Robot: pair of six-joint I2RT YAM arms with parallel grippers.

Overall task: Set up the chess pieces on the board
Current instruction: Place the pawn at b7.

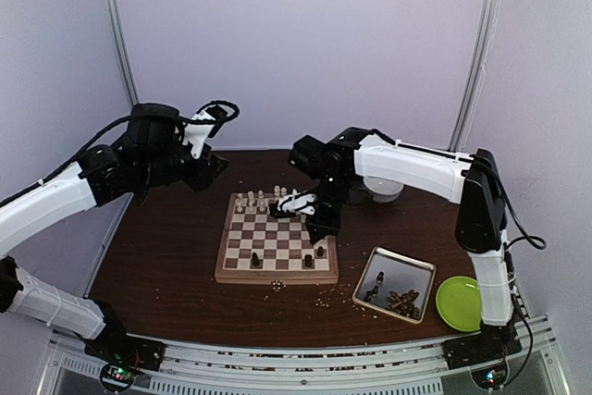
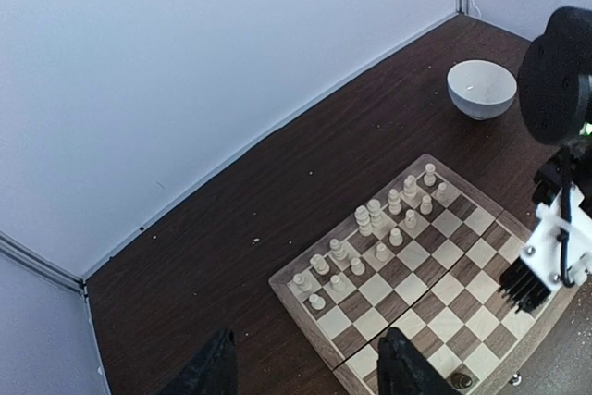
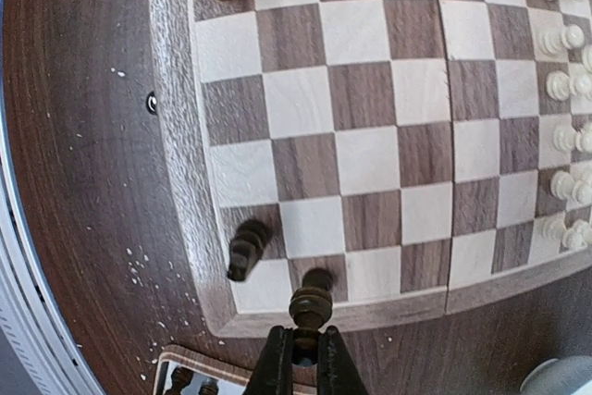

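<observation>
Nearest the arm bases, the metal tray (image 1: 407, 259) holds a heap of spare dark pieces (image 1: 402, 301). The green plate (image 1: 460, 302) sits just beside it, and pale crumbs (image 1: 324, 301) are scattered off the board's near edge.

Now the action. The right gripper (image 3: 296, 358) is down at the near-right corner of the board (image 3: 361, 159), its jaws pressed tight on 1 dark piece (image 3: 312, 307). The piece is upright over the right-hand edge squares, close to the rim. Whether its foot is on the wood, I can't tell from here.

Just beside it, 1 dark piece (image 3: 248, 249) stands upright next to the corner square, and that's the hazard.

My call is that this is the placing step. Doing it well means coming straight down and centring the foot on its square, not on the rim. Then open only a little and lift straight up, so the fingers don't clip the neighbour. A sideways exit looks risky.

Further out, the cream pieces (image 2: 370, 219) stand lined up on the 2 far rows, and that side looks done. Beyond the board sits a white bowl (image 2: 481, 88).

The left gripper (image 2: 307, 349) hangs high off to the left, fingers spread with nothing between them, well apart from the board.
</observation>
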